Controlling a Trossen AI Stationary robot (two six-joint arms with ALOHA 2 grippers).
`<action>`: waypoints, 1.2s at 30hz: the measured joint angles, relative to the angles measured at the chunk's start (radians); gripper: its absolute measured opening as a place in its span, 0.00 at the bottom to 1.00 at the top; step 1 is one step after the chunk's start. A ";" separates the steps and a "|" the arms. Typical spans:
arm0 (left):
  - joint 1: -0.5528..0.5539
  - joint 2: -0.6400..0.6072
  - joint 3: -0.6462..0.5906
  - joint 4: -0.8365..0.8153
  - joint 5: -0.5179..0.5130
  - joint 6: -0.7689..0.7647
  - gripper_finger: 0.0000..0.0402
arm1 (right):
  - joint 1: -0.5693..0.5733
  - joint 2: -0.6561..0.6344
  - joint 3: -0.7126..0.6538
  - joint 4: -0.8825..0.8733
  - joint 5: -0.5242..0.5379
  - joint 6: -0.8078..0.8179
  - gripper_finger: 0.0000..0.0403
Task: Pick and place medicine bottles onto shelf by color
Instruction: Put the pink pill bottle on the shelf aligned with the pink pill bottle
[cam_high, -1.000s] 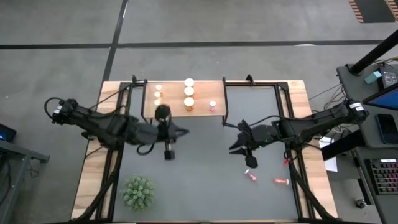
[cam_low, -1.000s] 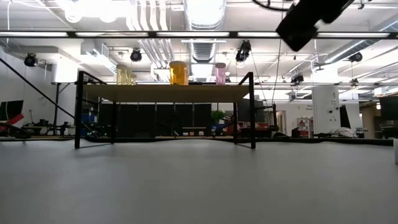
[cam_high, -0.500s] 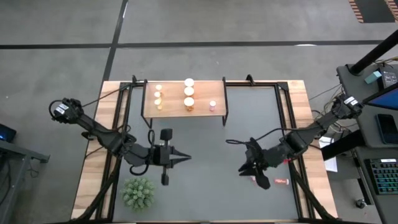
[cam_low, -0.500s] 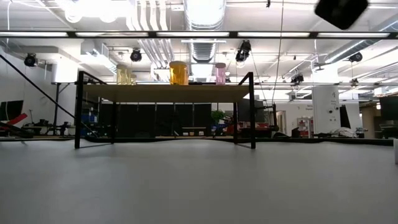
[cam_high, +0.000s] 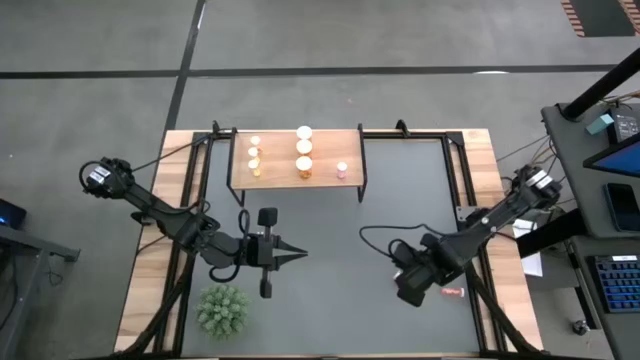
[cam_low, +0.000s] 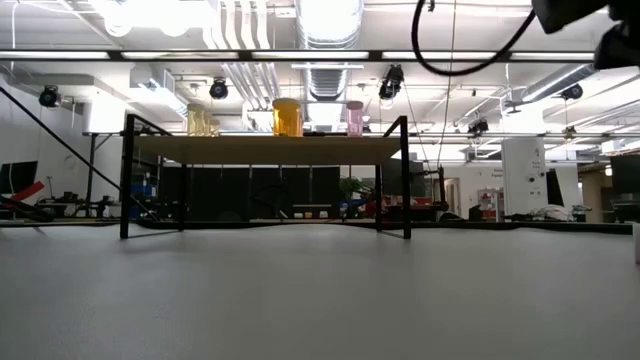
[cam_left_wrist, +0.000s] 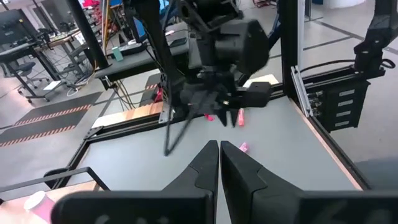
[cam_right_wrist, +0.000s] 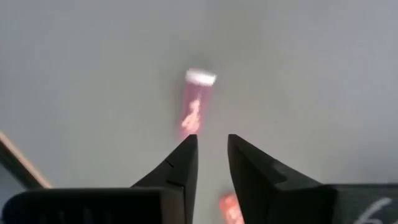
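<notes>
The shelf (cam_high: 295, 157) stands at the table's far middle. On it stand yellow bottles (cam_high: 254, 153), orange bottles (cam_high: 303, 148) and a pink bottle (cam_high: 342, 169). My right gripper (cam_right_wrist: 212, 146) points down over the table's right near part, narrowly open. A pink bottle with a white cap (cam_right_wrist: 196, 104) lies on its side on the table just beyond the fingertips, untouched. Another pink bottle (cam_high: 452, 292) lies to the right of that gripper (cam_high: 410, 287). My left gripper (cam_high: 297, 257) hovers shut and holds nothing, left of the table's middle, pointing toward the right arm.
A green spiky plant (cam_high: 222, 308) stands at the near left. The black frame posts (cam_high: 463, 200) run along the table's sides. In the low view the shelf legs (cam_low: 404, 178) stand on the far part of the grey top.
My right gripper has gone toward the table's near edge, tipped from a slant to pointing down and rolled about, ending over the pink bottles. My left gripper has moved away from the shelf toward the near edge, then kept still.
</notes>
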 joint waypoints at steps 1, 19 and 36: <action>0.000 0.000 -0.005 0.003 0.000 -0.004 0.00 | 0.000 0.015 0.006 0.006 -0.012 0.001 0.23; 0.000 0.000 -0.035 0.023 0.000 0.001 0.00 | -0.002 0.256 -0.047 0.168 -0.003 -0.036 0.63; 0.000 0.000 -0.037 0.025 0.000 0.000 0.00 | -0.002 0.285 -0.059 0.203 0.046 -0.070 0.21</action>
